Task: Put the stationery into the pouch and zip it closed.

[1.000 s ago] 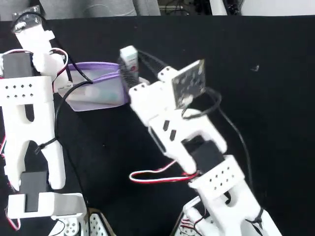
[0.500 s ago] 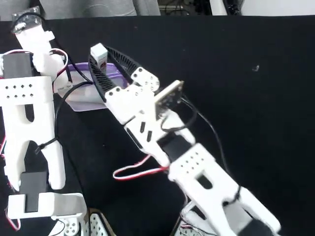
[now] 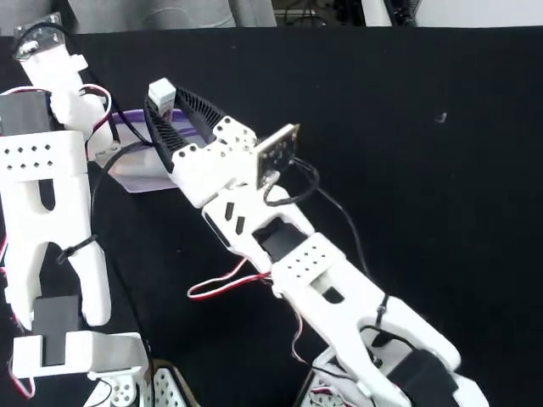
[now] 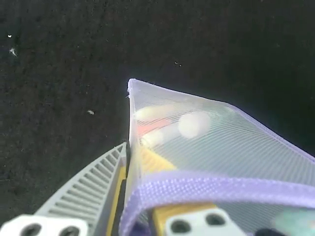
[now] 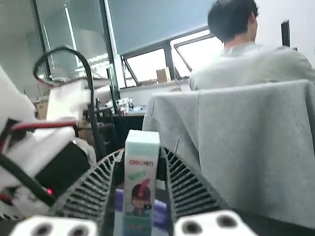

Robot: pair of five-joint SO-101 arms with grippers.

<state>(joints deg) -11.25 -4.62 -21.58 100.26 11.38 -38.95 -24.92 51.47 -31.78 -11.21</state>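
Swung left since earlier, right gripper (image 3: pixel 161 108) clamps the small box (image 3: pixel 159 91) above the pouch (image 3: pixel 134 174), which left gripper (image 4: pixel 129 158) pinches; centre it over the opening before releasing.

A black counter (image 3: pixel 458 186) spans the high view, with a small pale speck (image 3: pixel 439 118) on it. Beyond its far edge hangs grey fabric (image 5: pixel 246 147), and windows (image 5: pixel 147 64) line the room behind
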